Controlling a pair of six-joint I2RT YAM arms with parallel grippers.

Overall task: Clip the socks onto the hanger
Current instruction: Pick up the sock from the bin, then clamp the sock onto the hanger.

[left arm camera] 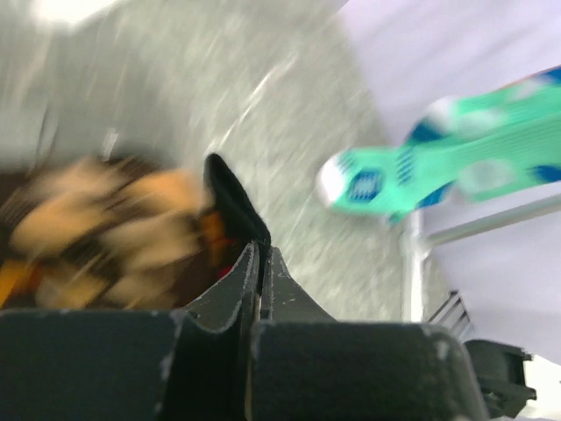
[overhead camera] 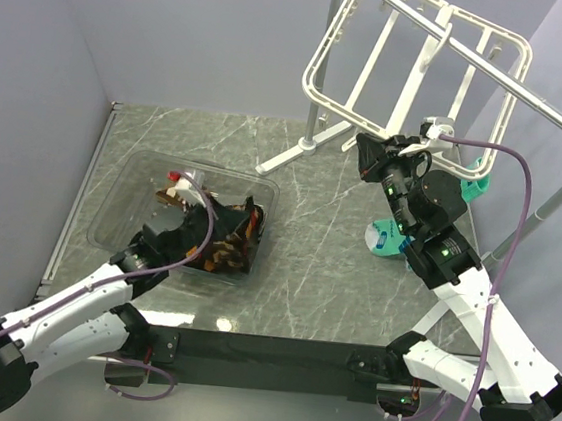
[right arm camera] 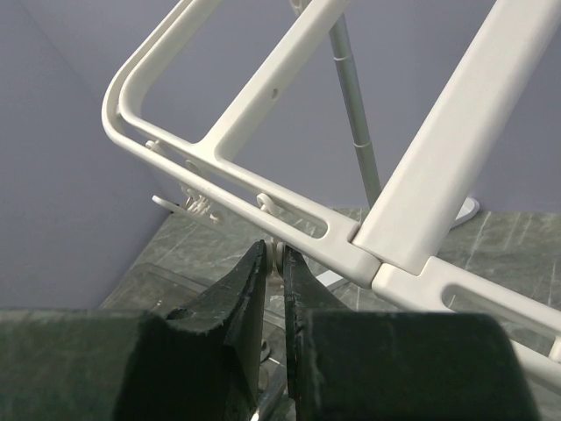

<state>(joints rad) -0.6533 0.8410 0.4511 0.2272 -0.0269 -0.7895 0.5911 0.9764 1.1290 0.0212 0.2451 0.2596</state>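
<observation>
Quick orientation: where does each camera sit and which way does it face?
Top external: above and behind the robot, looking down on the grey marble table, white plastic hanger frame and clear plastic bin; left arm and right arm show.
Left wrist: low by the bin, facing across the table toward a mint-green sock; left gripper shows.
Right wrist: close against the hanger's rim, facing a purple wall; right gripper shows.
Shared: hanger in top and right wrist; sock in top and left wrist.

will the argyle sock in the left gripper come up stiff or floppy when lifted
Probably floppy: the argyle sock is held over the clear bin, with a dark fold poking up at the tips of the shut left gripper. Likely light, being thin fabric. It may drag neighbours along, since it looks tangled with others.
</observation>
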